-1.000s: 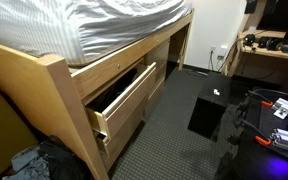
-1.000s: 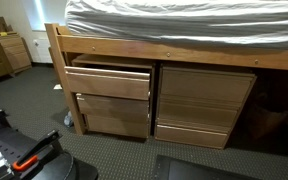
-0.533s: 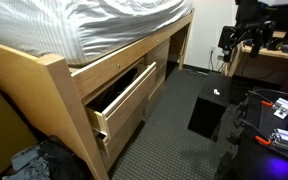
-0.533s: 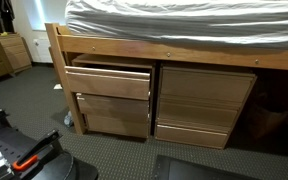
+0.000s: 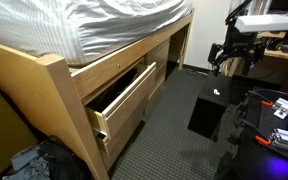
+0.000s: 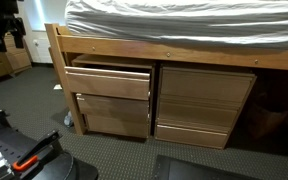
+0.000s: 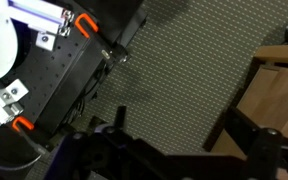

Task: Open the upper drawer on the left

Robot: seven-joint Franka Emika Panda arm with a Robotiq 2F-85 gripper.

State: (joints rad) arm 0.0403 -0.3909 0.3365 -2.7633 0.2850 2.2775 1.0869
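The upper drawer [image 5: 130,93] under the bed stands pulled well out, its plain light-oak front forward and its dark interior showing; in an exterior view [image 6: 109,82] it juts out above the lower drawer [image 6: 112,110]. My gripper [image 5: 222,56] hangs in the air far from the drawer, near the desk; it also shows at the top corner of an exterior view [image 6: 4,27]. In the wrist view my gripper [image 7: 182,132] has its two dark fingers spread apart over the carpet with nothing between them.
A black box [image 5: 209,108] stands on the carpet. The robot's black base with orange clamps [image 5: 276,115] [image 7: 54,75] lies low in front. A matching drawer cabinet [image 6: 205,105] sits beside the open drawer. A light wood corner [image 7: 280,88] shows in the wrist view.
The arm has come into both exterior views and dropped lower, towards the bed. The drawer has not moved.
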